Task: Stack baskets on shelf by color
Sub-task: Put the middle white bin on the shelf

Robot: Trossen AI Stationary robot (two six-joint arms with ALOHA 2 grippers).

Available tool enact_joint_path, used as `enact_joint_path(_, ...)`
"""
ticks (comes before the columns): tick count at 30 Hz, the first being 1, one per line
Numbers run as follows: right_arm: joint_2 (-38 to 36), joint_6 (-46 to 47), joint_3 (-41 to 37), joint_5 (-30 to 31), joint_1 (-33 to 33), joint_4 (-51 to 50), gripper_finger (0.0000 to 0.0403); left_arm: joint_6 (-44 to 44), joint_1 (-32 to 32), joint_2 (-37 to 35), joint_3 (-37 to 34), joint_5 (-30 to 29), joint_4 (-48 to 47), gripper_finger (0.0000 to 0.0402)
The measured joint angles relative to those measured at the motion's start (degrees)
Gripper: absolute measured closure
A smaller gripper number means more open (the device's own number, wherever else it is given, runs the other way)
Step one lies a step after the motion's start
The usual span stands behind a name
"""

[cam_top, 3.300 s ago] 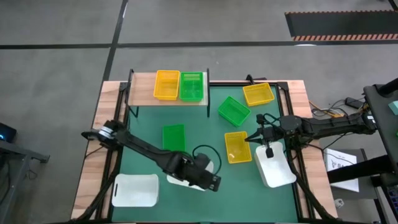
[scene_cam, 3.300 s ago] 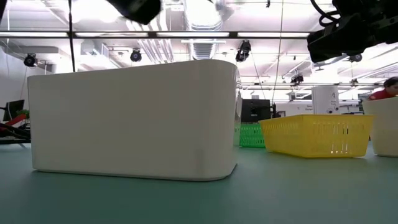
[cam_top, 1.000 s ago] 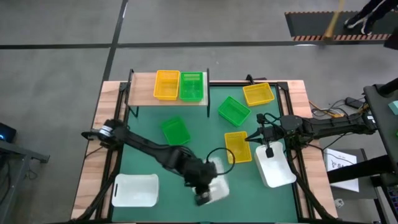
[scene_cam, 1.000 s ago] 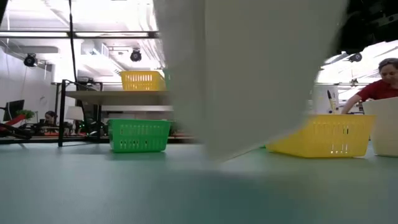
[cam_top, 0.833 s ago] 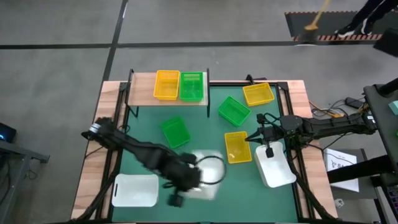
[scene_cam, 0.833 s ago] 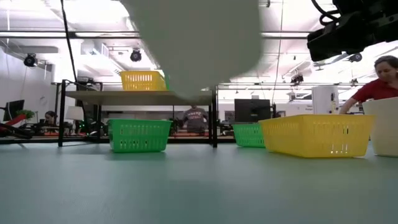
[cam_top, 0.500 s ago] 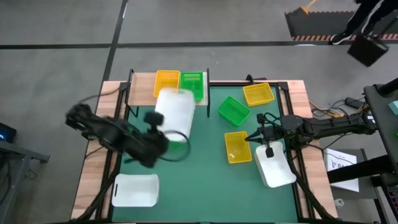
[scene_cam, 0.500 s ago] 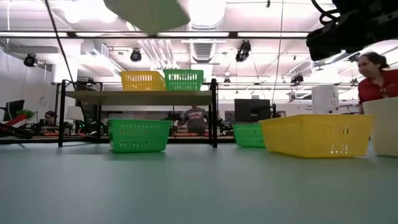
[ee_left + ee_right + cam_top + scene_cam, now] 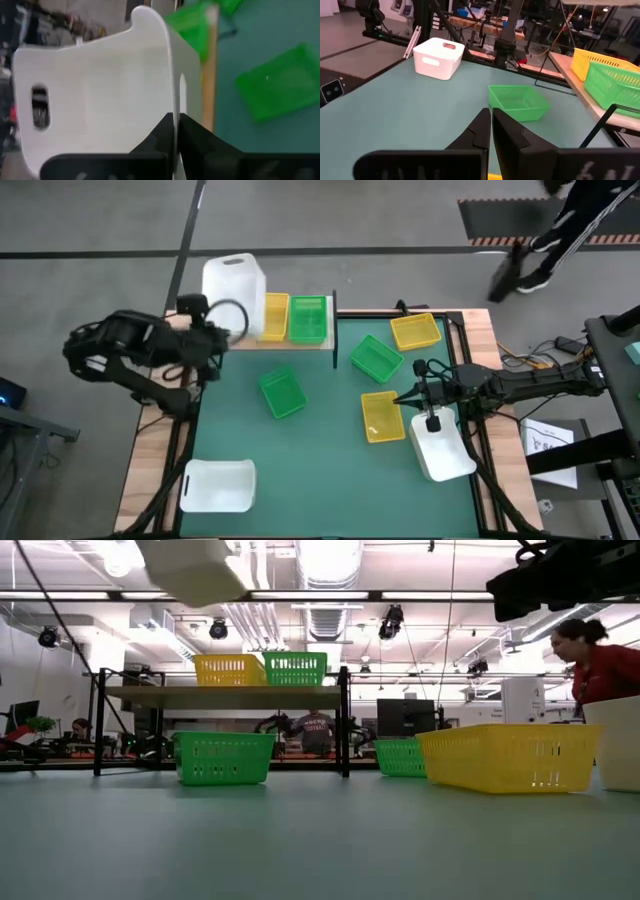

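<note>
Looking down, your left gripper (image 9: 222, 330) held a white basket (image 9: 233, 283) over the shelf's (image 9: 322, 343) left end, probably airborne. Its wrist view showed fingers (image 9: 167, 131) pinching the wall. Right fingers (image 9: 481, 131) were closed, empty, above the worktop (image 9: 310, 470).

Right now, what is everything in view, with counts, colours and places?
White baskets: three; one held in the air above the shelf's left end, one at the mat's near left corner, one under the right arm.
Yellow baskets: three; one on the shelf, two on the mat's right half.
Green baskets: three; one on the shelf, two on the mat.
Shelf: one, light wood, far edge.
Person: red top, behind the table.
Left claw: shut on a white basket's wall.
Right claw: shut, empty.
</note>
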Motion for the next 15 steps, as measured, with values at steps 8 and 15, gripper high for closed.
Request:
enact_joint_path(8, 0.0, -0.2, 0.0, 0.0, 0.0, 0.7, 0.0392, 10.1, 14.8, -6.0, -11.0, 3.5, 0.0, 0.0402)
enact_joint_path(15, 0.0, -0.2, 0.0, 0.0, 0.0, 1.2, 0.0392, 17.1, 22.6, -6.5, -17.4, 8.7, 0.8, 0.0402)
